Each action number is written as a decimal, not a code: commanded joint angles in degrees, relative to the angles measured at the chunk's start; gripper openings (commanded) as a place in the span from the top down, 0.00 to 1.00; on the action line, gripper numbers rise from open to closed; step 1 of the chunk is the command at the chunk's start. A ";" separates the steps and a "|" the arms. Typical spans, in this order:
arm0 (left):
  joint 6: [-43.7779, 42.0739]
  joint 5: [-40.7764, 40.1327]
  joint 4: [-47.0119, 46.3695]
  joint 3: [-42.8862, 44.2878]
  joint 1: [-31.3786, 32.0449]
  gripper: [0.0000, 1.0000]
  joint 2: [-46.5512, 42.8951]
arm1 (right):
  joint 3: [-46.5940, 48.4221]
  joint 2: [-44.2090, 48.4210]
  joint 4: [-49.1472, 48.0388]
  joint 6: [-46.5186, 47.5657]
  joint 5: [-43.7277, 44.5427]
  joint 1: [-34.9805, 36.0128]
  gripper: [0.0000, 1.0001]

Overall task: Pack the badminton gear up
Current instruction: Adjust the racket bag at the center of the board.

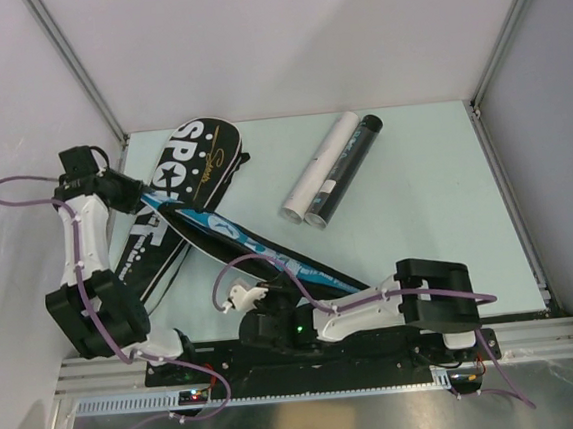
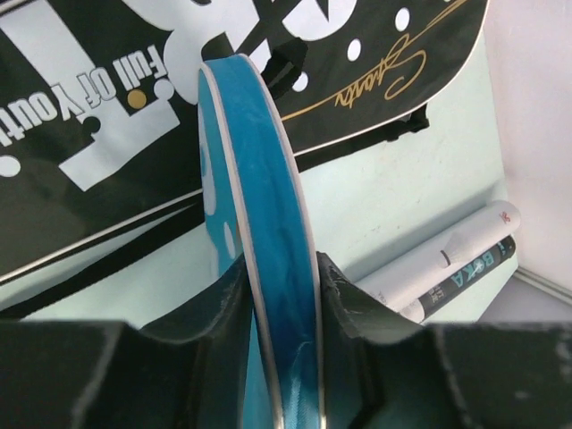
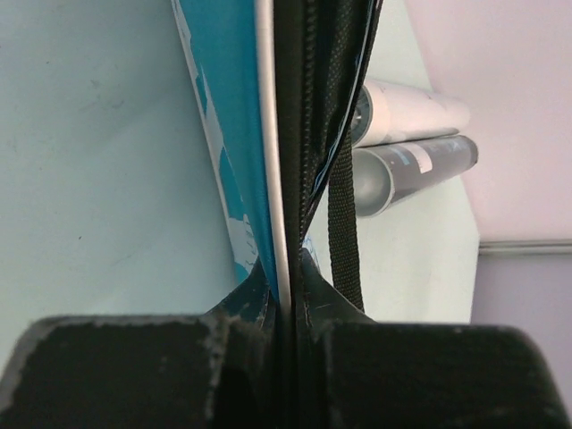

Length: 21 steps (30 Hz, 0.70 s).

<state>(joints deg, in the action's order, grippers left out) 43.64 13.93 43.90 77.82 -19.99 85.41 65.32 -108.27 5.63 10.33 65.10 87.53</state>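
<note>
L jaws and R jaws each clamped on the blue cover (image 1: 222, 228) by its thin rim — arms pull out of sync and it prob slips free.

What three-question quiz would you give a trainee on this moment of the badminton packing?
1. True or false: the long white tube and the long black tube lie side by side on the pale green table.
2. The right gripper is shut on: A the white tube; B the blue racket-shaped fabric cover, held on edge; C nothing.
3. Short answer: which cover lies flat?
Key: 1 true; 2 B; 3 the black racket-shaped "SPORT" cover.
</note>
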 commanded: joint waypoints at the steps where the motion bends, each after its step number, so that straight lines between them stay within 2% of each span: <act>1: 1.50 1.20 -0.05 -1.78 0.38 0.72 -5.00 | -1.64 6.47 2.47 -8.37 -1.69 -0.18 0.95; 5: 3.94 0.92 -0.08 -3.52 0.37 0.94 -8.43 | -1.94 12.72 -0.29 -7.01 -10.02 0.35 0.75; 8: 5.15 0.88 -0.08 -4.65 0.61 0.99 -10.06 | -1.95 18.21 -2.95 -8.13 -18.78 -0.42 0.56; 10: 5.21 0.82 -0.10 -4.99 0.90 1.00 -10.43 | -1.93 21.07 -4.37 -10.55 -24.60 -1.87 0.47; 13: 5.25 1.18 -0.07 -6.01 1.06 1.00 -10.86 | -1.83 23.10 -9.14 -13.12 -32.21 -6.00 0.45; 16: 5.45 0.02 -0.11 -7.06 1.13 1.00 -11.59 | -1.51 23.52 -16.02 -15.69 -39.70 -10.79 0.52; 19: 6.06 -1.04 -0.16 -8.14 1.12 1.00 -12.28 | -0.10 21.50 -22.02 -17.18 -47.39 -15.49 0.55; 21: 6.71 -1.04 -0.12 -8.81 1.16 1.00 -12.68 | 2.93 18.57 -23.31 -16.35 -49.25 -17.22 0.53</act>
<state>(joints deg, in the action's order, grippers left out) 48.97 13.26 45.54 69.25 -19.31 76.49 62.70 -86.08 -8.14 -3.68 26.15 73.49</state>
